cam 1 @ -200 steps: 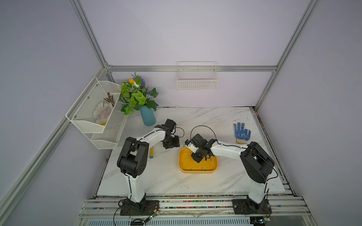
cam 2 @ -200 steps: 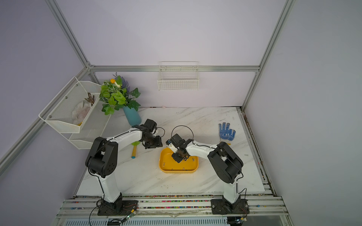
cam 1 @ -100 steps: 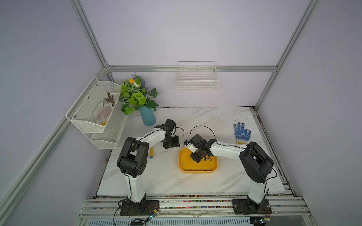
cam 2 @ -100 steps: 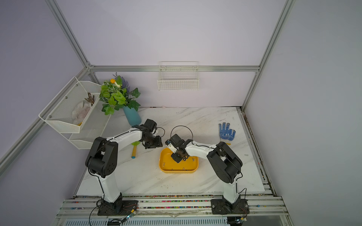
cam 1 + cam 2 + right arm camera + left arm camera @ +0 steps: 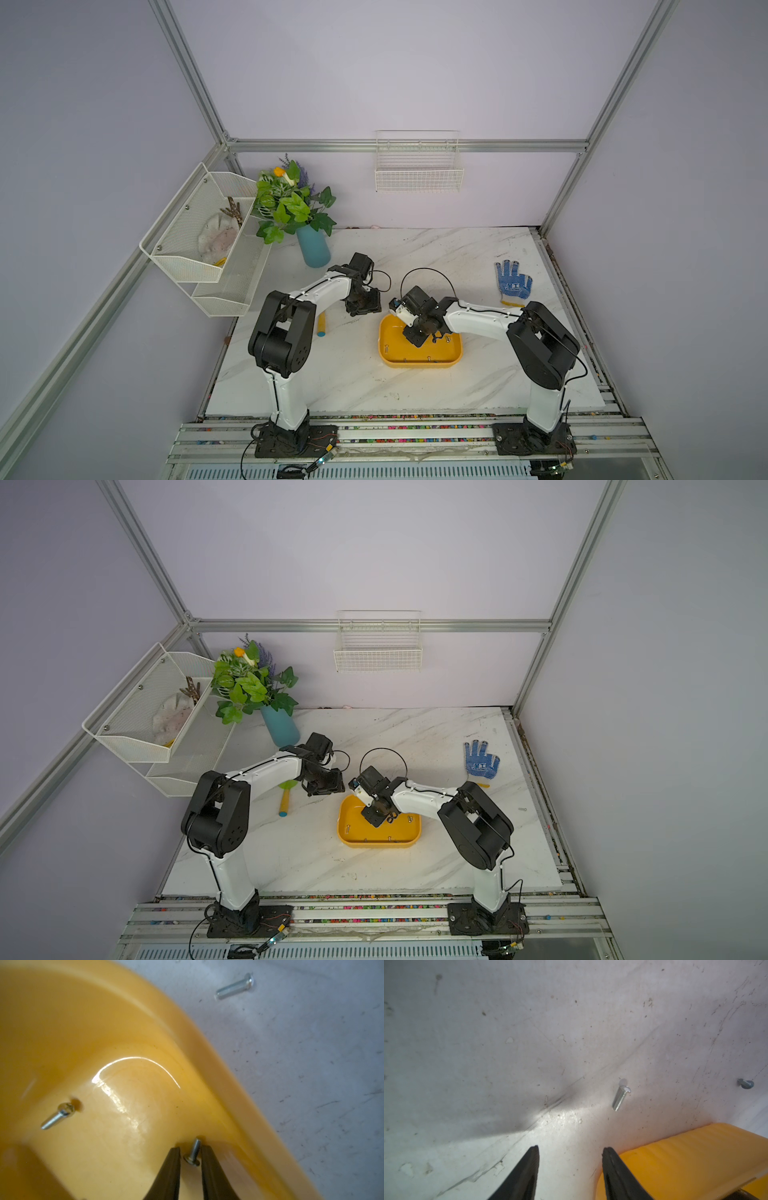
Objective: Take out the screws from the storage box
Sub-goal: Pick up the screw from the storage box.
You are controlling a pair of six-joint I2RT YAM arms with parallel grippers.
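The yellow storage box sits mid-table. My right gripper reaches down into it at a corner. Its jaws stand narrowly apart around one small screw that lies on the box floor, with slim gaps on both sides. Another screw lies further in, and several more rest along the near wall. A screw lies on the table outside the box. My left gripper hovers open and empty by the box's corner.
A further screw lies on the marble. A blue glove is at the right, a teal vase with a plant at the back left, and a yellow tool with a blue tip under the left arm. White wire baskets hang left.
The right gripper's jaws have narrowed around the screw in the box corner. The left arm has not moved.
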